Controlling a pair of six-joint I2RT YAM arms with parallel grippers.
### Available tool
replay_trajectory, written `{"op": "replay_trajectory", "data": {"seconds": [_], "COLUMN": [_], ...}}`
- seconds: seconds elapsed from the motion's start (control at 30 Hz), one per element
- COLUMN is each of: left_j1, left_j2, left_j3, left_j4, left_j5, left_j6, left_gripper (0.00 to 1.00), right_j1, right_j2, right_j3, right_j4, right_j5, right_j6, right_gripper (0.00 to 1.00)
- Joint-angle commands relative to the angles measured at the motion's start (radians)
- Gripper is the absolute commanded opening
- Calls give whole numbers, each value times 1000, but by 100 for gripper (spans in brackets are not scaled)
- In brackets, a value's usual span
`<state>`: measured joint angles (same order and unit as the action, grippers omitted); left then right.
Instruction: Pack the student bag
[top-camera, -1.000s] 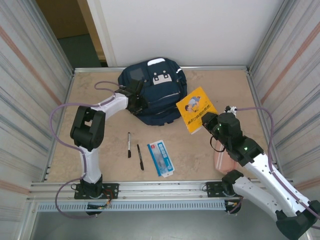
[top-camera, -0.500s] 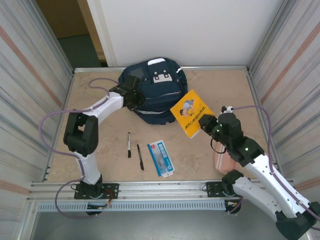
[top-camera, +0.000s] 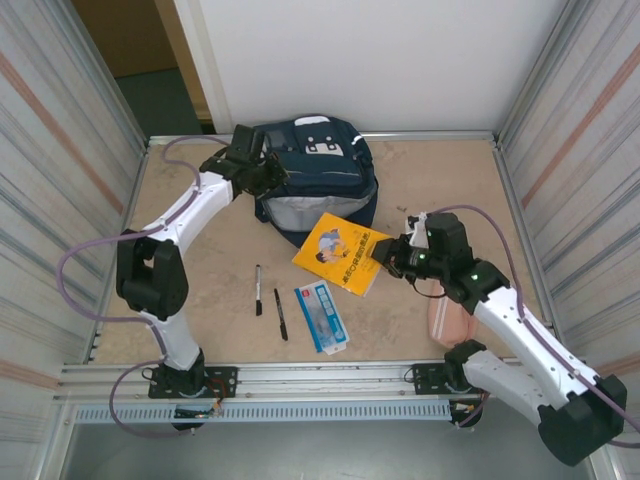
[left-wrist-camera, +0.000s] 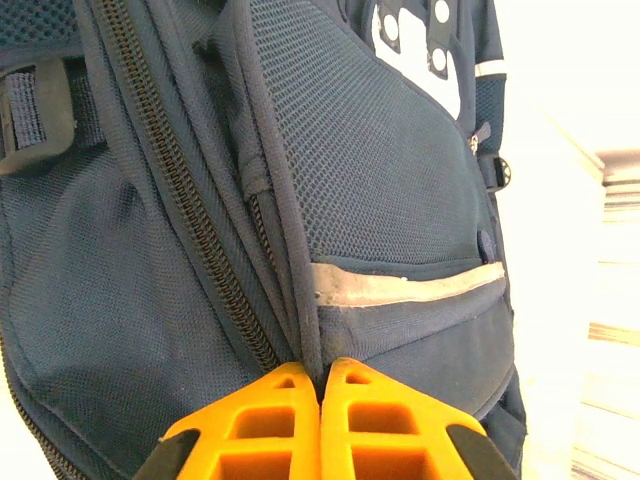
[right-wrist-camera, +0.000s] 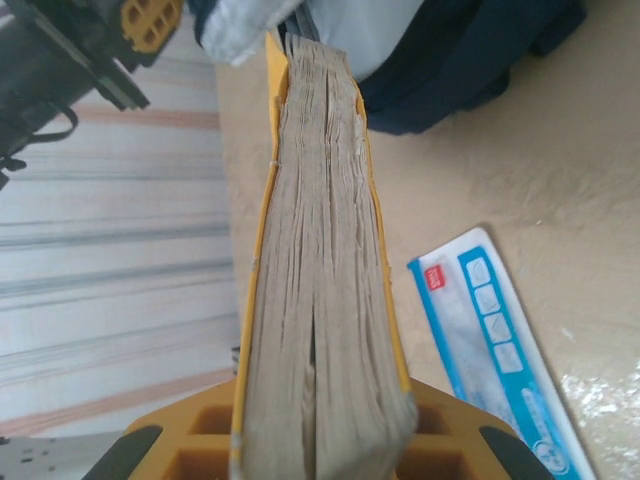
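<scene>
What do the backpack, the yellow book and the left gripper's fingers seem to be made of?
The navy backpack: woven synthetic fabric, probably nylon or polyester, matt; an open mesh weave shows.
The yellow book: paper pages, likely a card cover; stacked, rough page edges show.
The left gripper's fingers: hard orange plastic, it seems; moulded ribbed hollows.

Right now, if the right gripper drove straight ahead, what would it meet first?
Its yellow paperback book leads, likely hitting the navy-blue fabric backpack at its pale open mouth; depth unclear.
</scene>
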<state>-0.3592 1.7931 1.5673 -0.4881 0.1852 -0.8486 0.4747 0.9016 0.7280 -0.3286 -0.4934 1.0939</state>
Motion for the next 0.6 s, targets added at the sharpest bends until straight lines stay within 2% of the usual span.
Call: {"op": "replay_trajectory", "data": {"seconds": [0.0, 0.17, 0.27, 0.4, 0.47, 0.57], "left_j1": [6, 6, 5, 6, 6, 6], "left_j2": [-91, -95, -104, -135, -153, -178], "left_j3": [29, 34, 18, -31, -55, -114], "left_j4": [99, 123, 124, 131, 136, 163], "left_j5": [97, 202, 247, 250, 257, 266], "left_j6": [-36, -67, -69, -44, -25, 25], "left_gripper": [0, 0, 0, 0, 0, 2], "right_j1": [-15, -80, -113, -146, -144, -145], "right_j2": [37, 154, 192, 237, 248, 250], "right_j3": [2, -22, -48, -85, -99, -81], "right_j4": [131, 299, 383, 527, 617, 658], "right_j5": [-85, -81, -8, 77, 119, 155], "right_j6": [67, 233, 269, 355, 364, 299], "right_gripper": [0, 0, 0, 0, 0, 0]}}
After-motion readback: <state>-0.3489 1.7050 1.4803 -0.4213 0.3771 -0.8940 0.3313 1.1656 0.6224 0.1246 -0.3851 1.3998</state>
